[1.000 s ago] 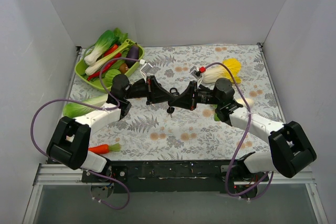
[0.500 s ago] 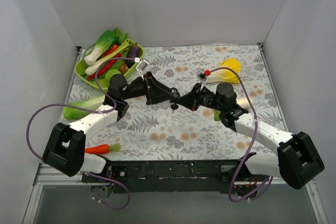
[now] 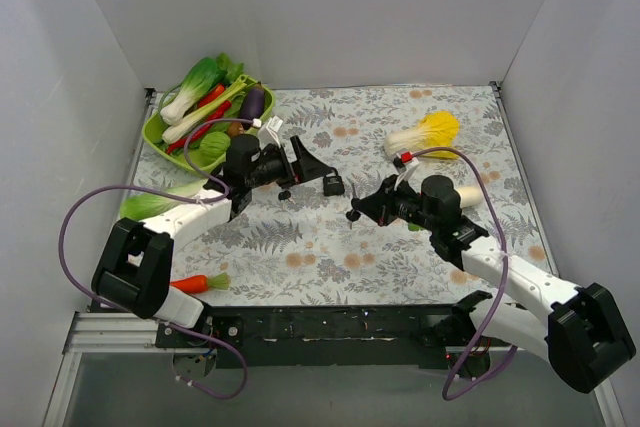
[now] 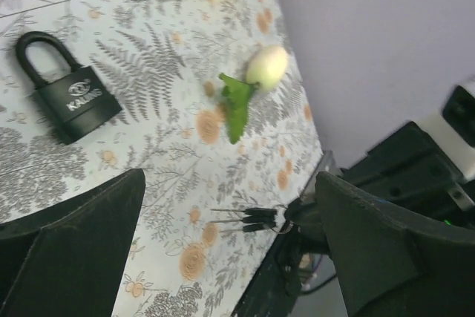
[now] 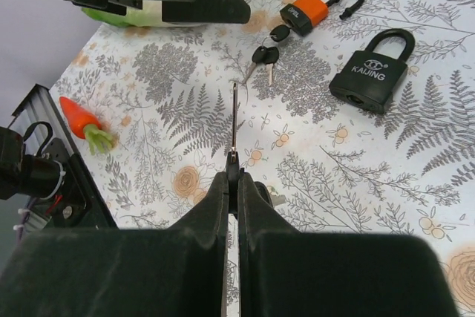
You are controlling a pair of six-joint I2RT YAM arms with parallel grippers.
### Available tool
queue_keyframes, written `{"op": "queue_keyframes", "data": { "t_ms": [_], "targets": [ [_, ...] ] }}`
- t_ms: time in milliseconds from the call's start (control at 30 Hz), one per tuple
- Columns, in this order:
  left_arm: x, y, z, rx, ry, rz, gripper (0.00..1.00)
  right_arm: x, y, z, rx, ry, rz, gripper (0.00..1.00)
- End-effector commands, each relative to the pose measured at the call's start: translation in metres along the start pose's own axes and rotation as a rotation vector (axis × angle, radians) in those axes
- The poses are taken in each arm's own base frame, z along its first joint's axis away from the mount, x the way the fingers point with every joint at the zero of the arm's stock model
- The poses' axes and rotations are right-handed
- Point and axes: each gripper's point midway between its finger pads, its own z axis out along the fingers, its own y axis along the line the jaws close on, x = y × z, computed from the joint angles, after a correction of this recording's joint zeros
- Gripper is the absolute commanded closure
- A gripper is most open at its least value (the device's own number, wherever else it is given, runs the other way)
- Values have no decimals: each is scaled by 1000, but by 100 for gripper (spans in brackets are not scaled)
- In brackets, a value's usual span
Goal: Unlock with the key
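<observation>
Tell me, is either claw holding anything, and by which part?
The right gripper pinches a key by its head end, blade sticking out; left gripper holds nothing.

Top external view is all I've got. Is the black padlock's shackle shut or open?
Observer: Shut, it looks like. The left wrist view shows the black padlock lying flat, both shackle legs seated, apart from the open left pincer.
Operator: Any other lock nearby?
Observer: Yes. The right wrist view shows an orange padlock with its shackle swung open, a key bunch beside it.
Operator: And the other arm?
Observer: The right pincer is shut on a key, blade pointing toward that bunch.
</observation>
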Motion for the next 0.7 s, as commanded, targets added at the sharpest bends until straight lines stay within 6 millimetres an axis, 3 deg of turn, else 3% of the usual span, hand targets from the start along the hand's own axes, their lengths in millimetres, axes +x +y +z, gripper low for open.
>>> {"op": "queue_keyframes", "data": {
  "t_ms": [0, 67, 133, 167, 233, 267, 300, 367, 533, 667],
  "targets": [
    [8, 39, 1, -319, 12, 27, 2, -24, 1, -7, 11, -86, -67, 99],
    [33, 61, 9, -440, 78, 18, 2, -26, 2, -9, 10, -92, -73, 99],
    [37, 64, 20, -490, 101, 30, 2, -29, 5, -13, 6, -107, -81, 99],
    [55, 77, 25, -547, 157, 24, 2, -29, 5, -15, 8, -110, -83, 99],
    [44, 81, 35, -608, 135, 45, 2, -33, 6, -21, 20, -132, -93, 99],
    [58, 97, 36, -670, 183, 40, 2, -33, 5, -24, 27, -138, -98, 99],
    [45, 93, 44, -686, 155, 60, 2, -34, 6, -28, 34, -145, -104, 99],
    [52, 110, 48, -752, 189, 60, 2, -33, 3, -33, 57, -154, -106, 99],
    [36, 116, 63, -809, 146, 82, 2, -35, 5, -45, 70, -186, -122, 99],
    [36, 122, 77, -831, 172, 93, 6, -32, 3, -47, 78, -186, -126, 99]
  ]
}}
